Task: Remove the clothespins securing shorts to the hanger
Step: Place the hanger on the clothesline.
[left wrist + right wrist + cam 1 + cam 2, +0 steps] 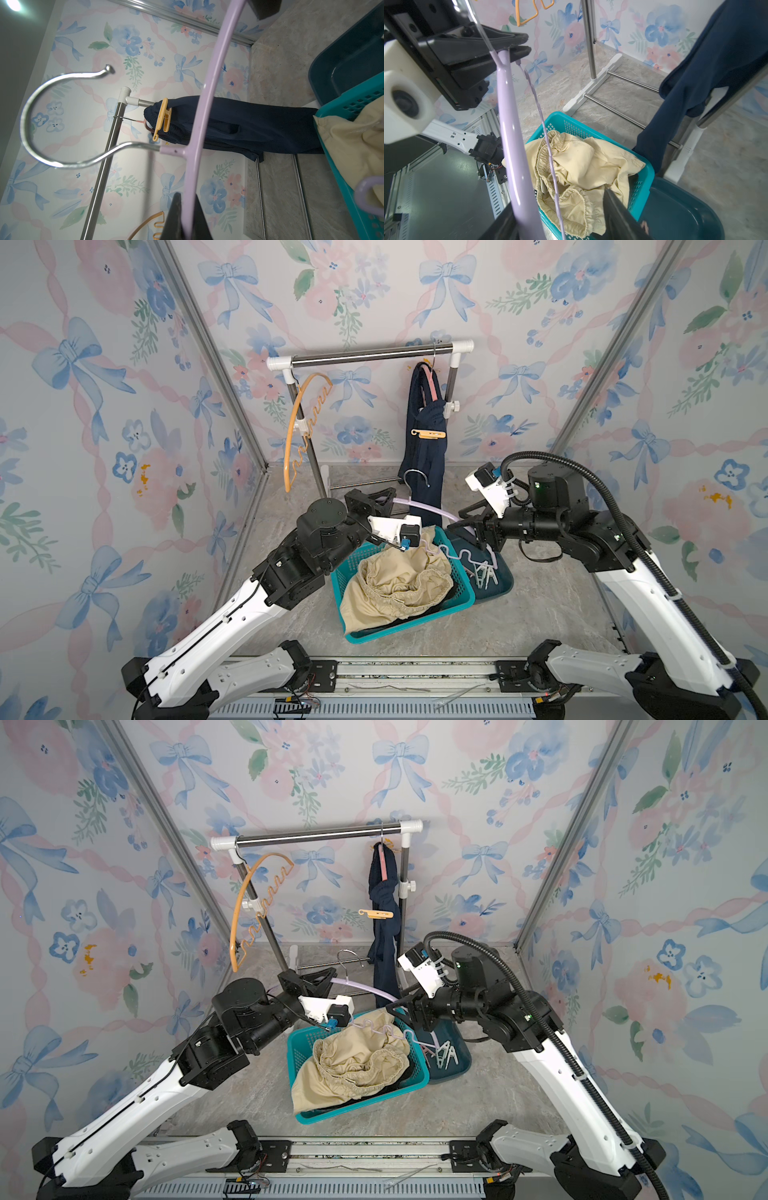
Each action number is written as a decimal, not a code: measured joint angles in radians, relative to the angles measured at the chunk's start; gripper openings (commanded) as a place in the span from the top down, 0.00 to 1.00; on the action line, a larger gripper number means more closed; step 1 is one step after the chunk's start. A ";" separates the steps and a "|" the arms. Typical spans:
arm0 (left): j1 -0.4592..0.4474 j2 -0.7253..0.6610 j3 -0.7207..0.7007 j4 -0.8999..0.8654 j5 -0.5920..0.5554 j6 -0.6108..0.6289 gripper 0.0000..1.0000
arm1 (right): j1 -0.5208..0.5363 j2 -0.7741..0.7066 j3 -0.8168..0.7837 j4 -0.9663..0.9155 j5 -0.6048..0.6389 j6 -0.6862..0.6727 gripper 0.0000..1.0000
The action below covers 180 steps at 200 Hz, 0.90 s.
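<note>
A bare lilac hanger (432, 511) (510, 133) is held level above the baskets. My left gripper (390, 494) (186, 195) is shut on one arm of it, near the hook. My right gripper (463, 519) (557, 199) is open around the other arm, one jaw against the lilac bar and the other well clear. Navy shorts (424, 456) (249, 124) hang from a pink hanger at the right end of the rail, with a light orange clothespin (428, 433) (163, 118) clipped on them. Cream shorts (399, 576) lie in the teal basket (411, 624).
A dark teal bin (500, 587) beside the basket holds several loose clothespins (484, 574). An orange hanger (299, 423) hangs on the left end of the metal rack's top rail. The rack's feet and low bars stand just behind the baskets.
</note>
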 measured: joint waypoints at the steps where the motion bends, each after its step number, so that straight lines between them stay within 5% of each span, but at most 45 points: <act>1: 0.000 0.001 0.000 0.000 0.000 0.000 1.00 | 0.000 0.001 0.000 0.000 -0.002 0.003 0.58; 35: -0.002 0.034 0.004 -0.010 -0.011 -0.030 1.00 | 0.000 0.023 0.000 0.007 -0.094 -0.023 1.00; 56: -0.002 0.040 0.015 -0.032 -0.007 -0.061 1.00 | -0.009 0.023 -0.002 0.005 -0.104 -0.055 1.00; 98: -0.009 0.040 0.091 -0.144 0.068 -0.183 0.70 | -0.026 0.021 -0.013 0.003 -0.124 -0.129 1.00; 180: 0.036 0.045 0.351 -0.435 0.350 -0.724 0.47 | -0.042 -0.037 -0.046 -0.023 -0.014 -0.351 1.00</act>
